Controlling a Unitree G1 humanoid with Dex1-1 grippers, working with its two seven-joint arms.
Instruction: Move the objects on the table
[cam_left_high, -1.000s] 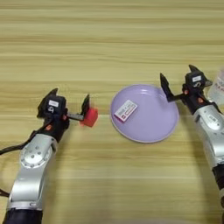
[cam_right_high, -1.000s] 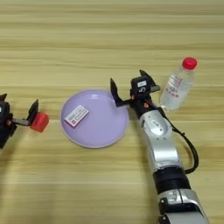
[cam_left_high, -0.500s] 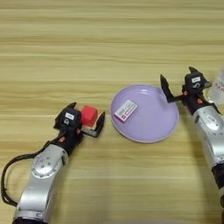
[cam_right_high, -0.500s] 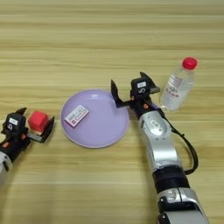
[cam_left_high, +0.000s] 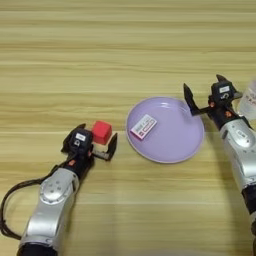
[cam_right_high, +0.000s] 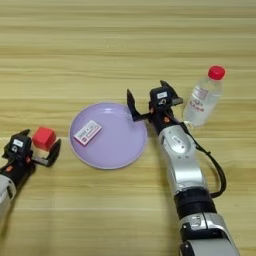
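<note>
Reaching in from the lower left, the left gripper (cam_left_high: 96, 141) lies low over the table (cam_left_high: 100, 55), its two black fingers spread apart around the red cube (cam_left_high: 101, 132); whether either finger touches the cube cannot be told. The silver forearm runs back toward the bottom edge with a black cable looping beside it.

The right gripper (cam_right_high: 150, 102) hangs at the right rim of the purple plate (cam_right_high: 120, 150), fingers open and holding nothing, one finger over the plate's edge and the other toward the water bottle (cam_right_high: 201, 101). Its arm runs down to the lower right, with a black cable along it.

The cube sits just left of the plate, apart from it. On the plate's left half lies a small rectangular bar (cam_left_high: 143, 126), tilted, white-faced with a red edge; its print is too small to read. The clear bottle stands upright just right of the right gripper, red cap on top, and its label carries red printing that cannot be read.
</note>
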